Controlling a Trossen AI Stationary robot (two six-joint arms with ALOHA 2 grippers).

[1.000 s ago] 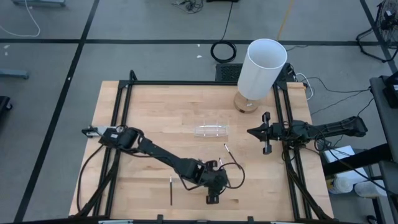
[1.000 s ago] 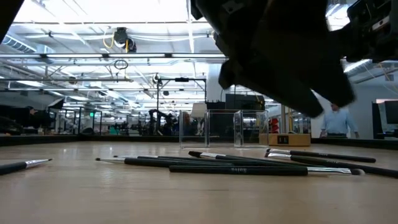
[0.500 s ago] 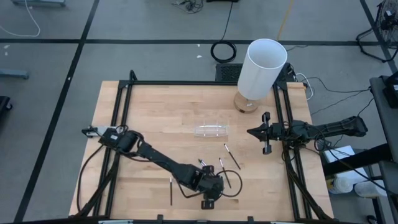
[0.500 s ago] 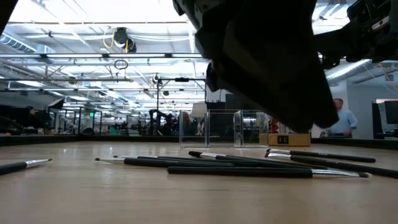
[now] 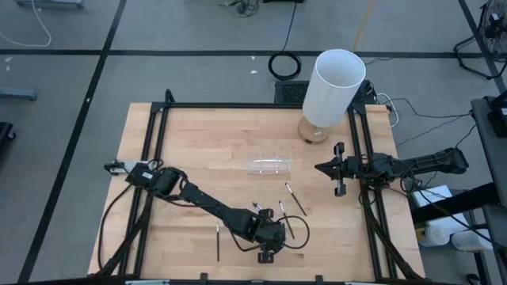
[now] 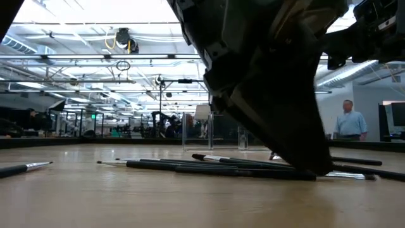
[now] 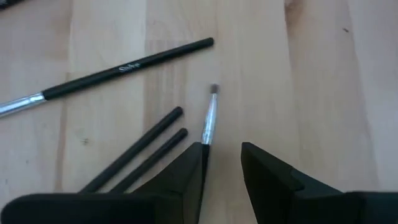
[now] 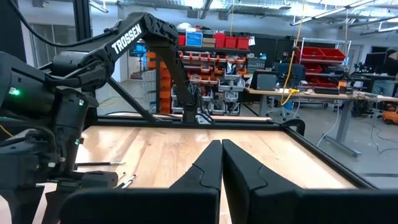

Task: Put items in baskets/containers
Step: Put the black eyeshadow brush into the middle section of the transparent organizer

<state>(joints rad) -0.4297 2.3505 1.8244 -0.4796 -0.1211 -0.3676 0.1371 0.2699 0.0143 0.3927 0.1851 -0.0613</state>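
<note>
Down at the near edge of the table, the left gripper [image 7: 222, 163] was sitting low over a loose bunch of makeup brushes, jaws part-way spread with a clear gap between the fingers [image 7: 186, 171] and nothing actually pinched in there. One slim brush [image 7: 209, 117] with a silvery ferrule ran right along the inner edge of one finger, more beside it than between the two, so I'd say the grab wasn't lined up quite right. Just next to that were two dark handles [image 7: 140, 149] lying side by side, and a longer brush with white lettering [image 7: 124, 68] lay a bit further out. From above, the brushes [image 5: 287, 214] were scattered around the left gripper, with one stray brush [image 5: 218, 241] off on its own. The clear plastic tray [image 5: 270, 166] sat well apart, toward the middle of the table, and looked to have nothing in it, near the tall white cylinder [image 5: 333, 85] on its wooden base. My guess is these brushes are super light, stiff and kinda slick, so they'll roll or skid if nudged. Best bet is pinching across the middle of the handle, not the bristle end. The right gripper [image 5: 341, 168] was parked at the right-hand side with its jaws pressed together, holding nothing.
</note>
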